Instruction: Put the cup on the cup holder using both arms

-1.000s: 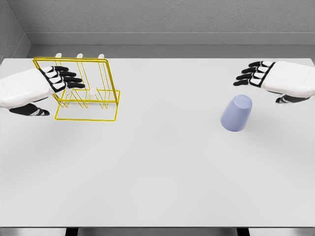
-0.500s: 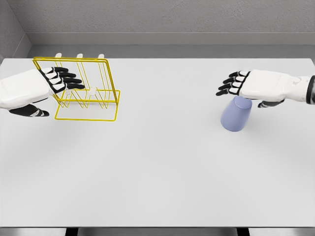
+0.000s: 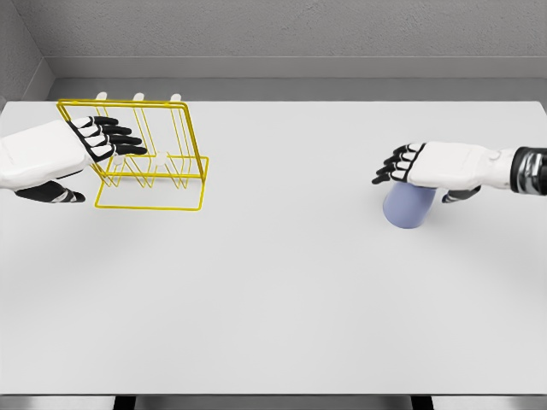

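A pale blue cup (image 3: 407,208) stands upside down on the right part of the white table (image 3: 282,282). My right hand (image 3: 402,165) lies over its top, palm down, fingers spread and pointing left; no finger wraps the cup. A yellow wire cup holder (image 3: 154,162) with white-tipped pegs stands at the far left. My left hand (image 3: 109,138) hovers at the holder's left side with its fingers stretched out in front of the frame, holding nothing.
The table's back edge stands clear of a grey wall (image 3: 291,34) behind the holder. A wide stretch of tabletop separates holder and cup.
My right hand has come left and down from beside the cup until it covers the cup's top. The left hand and the holder have stayed put.
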Controlling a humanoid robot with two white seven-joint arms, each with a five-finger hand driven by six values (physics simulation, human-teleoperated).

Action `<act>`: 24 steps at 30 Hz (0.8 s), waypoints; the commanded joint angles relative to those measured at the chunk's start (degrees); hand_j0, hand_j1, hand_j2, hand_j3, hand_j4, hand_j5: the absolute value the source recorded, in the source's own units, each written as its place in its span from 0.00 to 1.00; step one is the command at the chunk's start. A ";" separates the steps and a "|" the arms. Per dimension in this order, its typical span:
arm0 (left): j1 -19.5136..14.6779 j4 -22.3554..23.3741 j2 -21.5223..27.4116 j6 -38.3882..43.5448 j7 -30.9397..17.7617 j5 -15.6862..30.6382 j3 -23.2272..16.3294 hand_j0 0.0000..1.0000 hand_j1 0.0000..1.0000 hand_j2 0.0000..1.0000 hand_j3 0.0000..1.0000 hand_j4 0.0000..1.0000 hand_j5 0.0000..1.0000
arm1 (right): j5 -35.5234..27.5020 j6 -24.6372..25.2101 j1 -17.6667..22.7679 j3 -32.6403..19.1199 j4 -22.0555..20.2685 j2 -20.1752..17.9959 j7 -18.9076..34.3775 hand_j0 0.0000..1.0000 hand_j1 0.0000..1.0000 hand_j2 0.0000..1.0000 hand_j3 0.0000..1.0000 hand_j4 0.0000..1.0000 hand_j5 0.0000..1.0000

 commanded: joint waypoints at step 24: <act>-0.09 0.72 0.07 0.08 0.21 4.85 0.84 1.00 1.00 1.00 1.00 1.00 1.00 | 2.10 0.08 0.00 0.89 -0.30 1.19 1.63 0.72 0.72 0.72 0.72 0.72 0.72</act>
